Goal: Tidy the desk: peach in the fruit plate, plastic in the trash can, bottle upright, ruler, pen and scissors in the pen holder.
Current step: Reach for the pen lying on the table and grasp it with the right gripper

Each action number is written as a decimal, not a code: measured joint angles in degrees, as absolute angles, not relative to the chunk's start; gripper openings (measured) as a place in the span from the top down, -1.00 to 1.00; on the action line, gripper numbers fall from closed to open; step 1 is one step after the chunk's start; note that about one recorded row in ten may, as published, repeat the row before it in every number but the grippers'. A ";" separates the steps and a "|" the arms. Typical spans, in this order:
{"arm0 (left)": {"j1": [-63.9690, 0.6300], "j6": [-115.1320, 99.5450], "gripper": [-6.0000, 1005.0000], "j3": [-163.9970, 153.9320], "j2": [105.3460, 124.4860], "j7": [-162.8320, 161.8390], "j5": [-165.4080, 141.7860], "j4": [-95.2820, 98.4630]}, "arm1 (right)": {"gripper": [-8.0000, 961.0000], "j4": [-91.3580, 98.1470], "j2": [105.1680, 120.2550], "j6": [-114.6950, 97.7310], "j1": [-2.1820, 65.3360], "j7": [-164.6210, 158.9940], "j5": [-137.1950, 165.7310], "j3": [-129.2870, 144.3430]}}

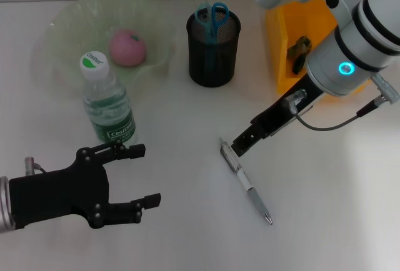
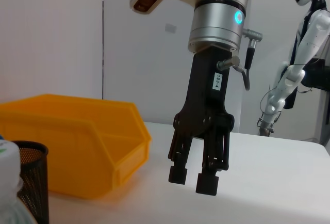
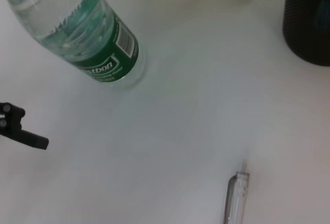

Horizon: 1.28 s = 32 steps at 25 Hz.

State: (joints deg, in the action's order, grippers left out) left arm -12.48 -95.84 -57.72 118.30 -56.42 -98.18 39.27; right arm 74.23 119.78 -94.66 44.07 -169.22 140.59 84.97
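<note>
Right gripper (image 1: 240,145) hovers, jaws parted, over the pen (image 1: 245,180) (left gripper (image 1: 137,177) open, idle): descend squarely, straddle the barrel

A clear bottle (image 3: 77,25) with a green label stands on the white surface (image 3: 196,110). The capped end of a pen (image 3: 236,198) lies well apart from it. A black mesh pen holder (image 3: 308,22) shows at one corner, and a black finger of the left pincer (image 3: 23,133) enters from the edge.
</note>
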 joint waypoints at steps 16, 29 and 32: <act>-12.46 -95.63 -0.72 -57.93 118.48 -54.14 -98.27 38.03 | -0.72 62.90 119.80 -88.90 49.61 -169.36 140.79 89.21; -12.75 -95.75 -0.72 -58.01 118.66 -54.14 -98.26 37.86 | -0.72 56.94 119.88 -82.42 52.82 -169.36 140.17 97.36; -12.75 -95.78 -0.72 -58.01 118.66 -54.14 -98.23 37.76 | -0.72 56.86 119.89 -81.84 53.24 -169.37 140.11 98.84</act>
State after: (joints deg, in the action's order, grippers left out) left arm -12.75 -95.78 -58.01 118.66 -54.14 -98.23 37.76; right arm 56.86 119.89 -81.84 53.24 -169.37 140.11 98.84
